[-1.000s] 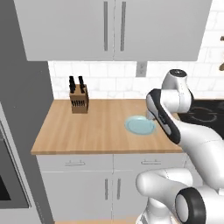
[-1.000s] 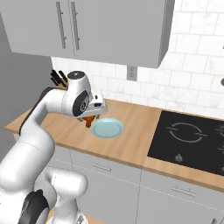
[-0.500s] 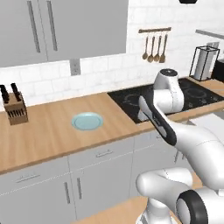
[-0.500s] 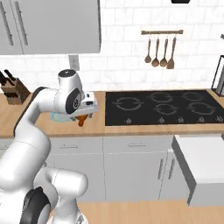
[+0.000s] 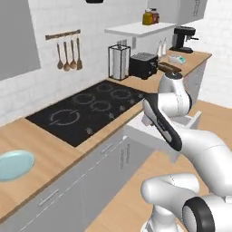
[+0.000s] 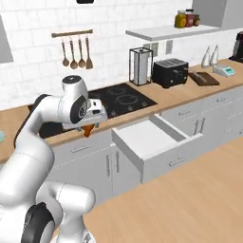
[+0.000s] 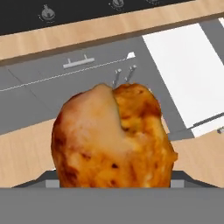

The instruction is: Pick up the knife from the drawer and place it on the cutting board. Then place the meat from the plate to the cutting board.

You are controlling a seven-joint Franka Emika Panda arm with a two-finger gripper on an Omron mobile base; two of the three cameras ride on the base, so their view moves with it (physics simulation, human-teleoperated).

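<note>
A rendered kitchen with white tiled walls runs along a light wooden counter (image 6: 167, 98), with grey cabinet fronts below it and a wooden floor.

The meat (image 7: 111, 135), a small orange-brown roasted lump, is off its plate. It sits pinched between the 2 fingers of the gripper (image 6: 88, 127), which hangs just in front of the counter edge, left of the drawer. The jaws stand wide because the lump is bulky, but they are closed on it.

Just right of the gripper, the wide shallow drawer with white inner walls (image 6: 176, 159) stands pulled out. No knife can be seen on its floor.

The flat black hob (image 5: 90, 111) lies behind the gripper. Further right a black toaster (image 6: 170, 72) stands on the counter, and beyond it lies a dark brown cutting board (image 6: 204, 78). Whether the knife lies on it is too small to tell.

The round pale blue plate (image 5: 16, 164) sits bare at the far left.

Within the last second the whole scene has slid sideways. The knife block has left the views, the plate has gone to the edge, and the hob and drawer have come in. That is the base turning to the right, not the objects moving.

My reading is that the meat is in transit and that the board is well out of reach for now.
</note>
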